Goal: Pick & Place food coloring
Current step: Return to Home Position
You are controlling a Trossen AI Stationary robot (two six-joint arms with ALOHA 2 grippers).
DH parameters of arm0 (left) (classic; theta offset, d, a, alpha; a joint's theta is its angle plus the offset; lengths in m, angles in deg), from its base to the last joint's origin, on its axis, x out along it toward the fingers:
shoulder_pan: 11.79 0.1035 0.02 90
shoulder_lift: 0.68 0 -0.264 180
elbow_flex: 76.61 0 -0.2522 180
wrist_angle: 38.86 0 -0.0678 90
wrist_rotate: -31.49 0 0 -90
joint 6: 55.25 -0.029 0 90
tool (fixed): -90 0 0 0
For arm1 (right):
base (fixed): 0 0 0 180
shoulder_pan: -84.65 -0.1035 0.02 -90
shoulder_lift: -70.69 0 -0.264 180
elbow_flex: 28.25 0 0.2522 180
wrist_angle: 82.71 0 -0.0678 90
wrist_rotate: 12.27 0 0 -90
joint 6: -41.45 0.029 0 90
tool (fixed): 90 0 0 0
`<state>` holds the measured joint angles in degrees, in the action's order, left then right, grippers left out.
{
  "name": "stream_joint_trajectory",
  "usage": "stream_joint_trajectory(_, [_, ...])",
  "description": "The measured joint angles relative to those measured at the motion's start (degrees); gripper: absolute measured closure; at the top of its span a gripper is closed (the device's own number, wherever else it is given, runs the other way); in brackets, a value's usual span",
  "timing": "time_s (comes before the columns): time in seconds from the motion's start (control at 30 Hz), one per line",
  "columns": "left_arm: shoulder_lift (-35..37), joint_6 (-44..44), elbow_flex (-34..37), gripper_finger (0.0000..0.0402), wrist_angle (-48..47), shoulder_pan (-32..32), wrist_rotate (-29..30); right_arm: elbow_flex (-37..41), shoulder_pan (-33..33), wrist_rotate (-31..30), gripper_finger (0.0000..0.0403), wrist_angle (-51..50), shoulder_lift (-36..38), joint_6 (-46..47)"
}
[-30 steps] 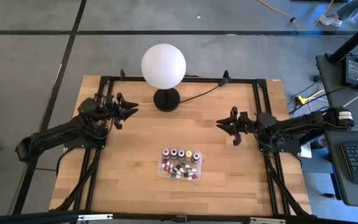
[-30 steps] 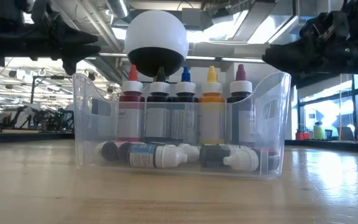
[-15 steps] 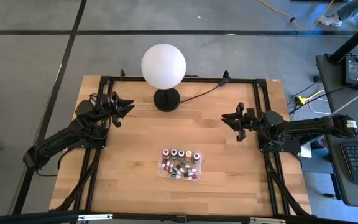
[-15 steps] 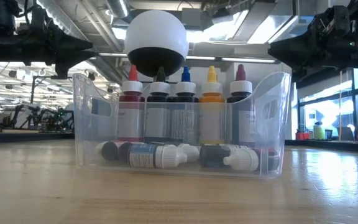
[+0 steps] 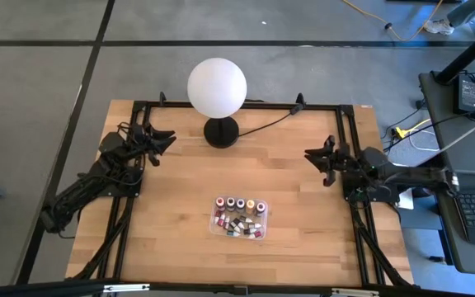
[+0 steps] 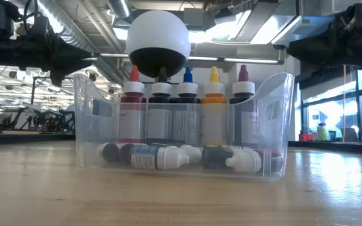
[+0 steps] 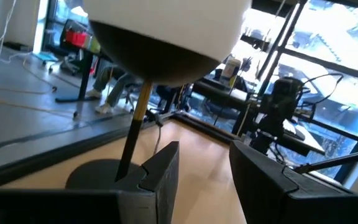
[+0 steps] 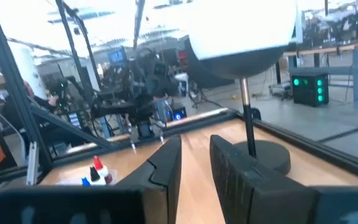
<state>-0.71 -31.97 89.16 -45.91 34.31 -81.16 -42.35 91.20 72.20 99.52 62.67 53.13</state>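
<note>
Nearest the front edge of the table (image 5: 303, 239) sits the tray (image 6: 83, 138), and all the food coloring (image 6: 187, 119) in view is inside it. Five bottles stand in a row along its far wall and the rest lie on their sides in front of them, probably about a dozen in all, though the heap is too tangled to count. No bottle shows loose on the table, so the sorting looks done, which fits how the arms are held. The left gripper (image 5: 162, 148) hovers above the table, its fingers (image 7: 161, 177) moderately apart with nothing between them. The right gripper (image 5: 314, 167) hovers opposite, its fingers (image 8: 166, 165) closer together but parted and likewise empty. The tray lies between the two pairs of fingers, nearer the front than either and well apart from both, a parked pose that leaves it free. Beyond the left fingers, and closer to them than to the right ones, the lamp (image 5: 217, 89) stands by the table's far edge.
</note>
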Motion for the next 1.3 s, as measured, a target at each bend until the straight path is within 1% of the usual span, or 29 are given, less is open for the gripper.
stream_joint_trajectory(0.13, [0.02, -0.76, -0.02, 0.0265, -0.3, 0.18, 0.0, 0.0, -0.02, 0.0, 0.0314, -6.32, 7.69, -0.21])
stream_joint_trajectory(0.17, [0.02, -0.92, 0.0, 0.0265, -0.55, 0.18, 0.02, -0.01, -0.02, 0.01, 0.0314, -6.54, 8.08, -0.25])
stream_joint_trajectory(0.37, [0.02, -2.02, -0.01, 0.0261, -2.82, 0.2, 0.62, -0.02, -0.02, 0.01, 0.0314, -10.05, 7.89, -0.14])
stream_joint_trajectory(0.5, [-0.55, -1.46, -0.01, 0.0261, -2.64, 0.15, 0.72, -0.02, -0.02, -0.86, 0.0314, -11.33, 7.88, -2.0])
stream_joint_trajectory(1.3, [-0.52, -1.47, -0.02, 0.026, -2.29, 0.13, 0.72, -0.02, -0.03, -0.89, 0.0314, -11.87, 7.79, -3.02])
